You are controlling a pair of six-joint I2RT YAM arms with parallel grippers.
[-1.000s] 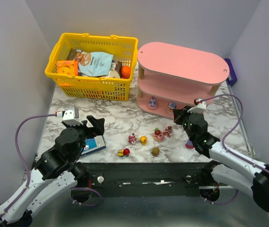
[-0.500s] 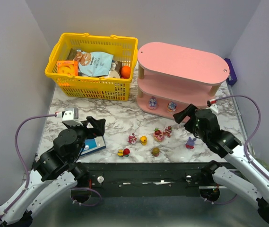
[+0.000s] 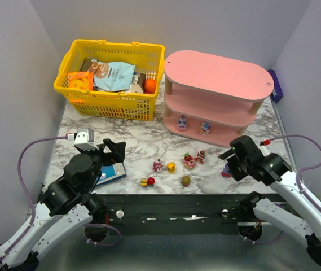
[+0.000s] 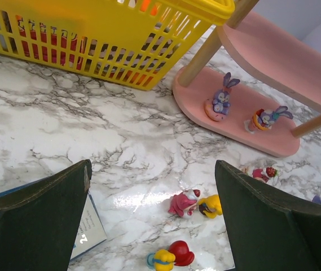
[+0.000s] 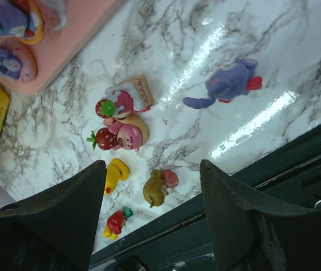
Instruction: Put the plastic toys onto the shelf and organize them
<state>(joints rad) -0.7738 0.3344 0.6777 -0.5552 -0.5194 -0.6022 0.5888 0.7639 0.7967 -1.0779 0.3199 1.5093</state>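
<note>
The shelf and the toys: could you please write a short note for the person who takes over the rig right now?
Left gripper: open, empty, above the left part of the table.
Right gripper: open, empty, close to the purple toy.
Done: two toys stand on the bottom tier of the shelf.
Left: about seven toys, the purple one included, lie on the table in front of the shelf. No toys are seen on the upper tiers.
</note>
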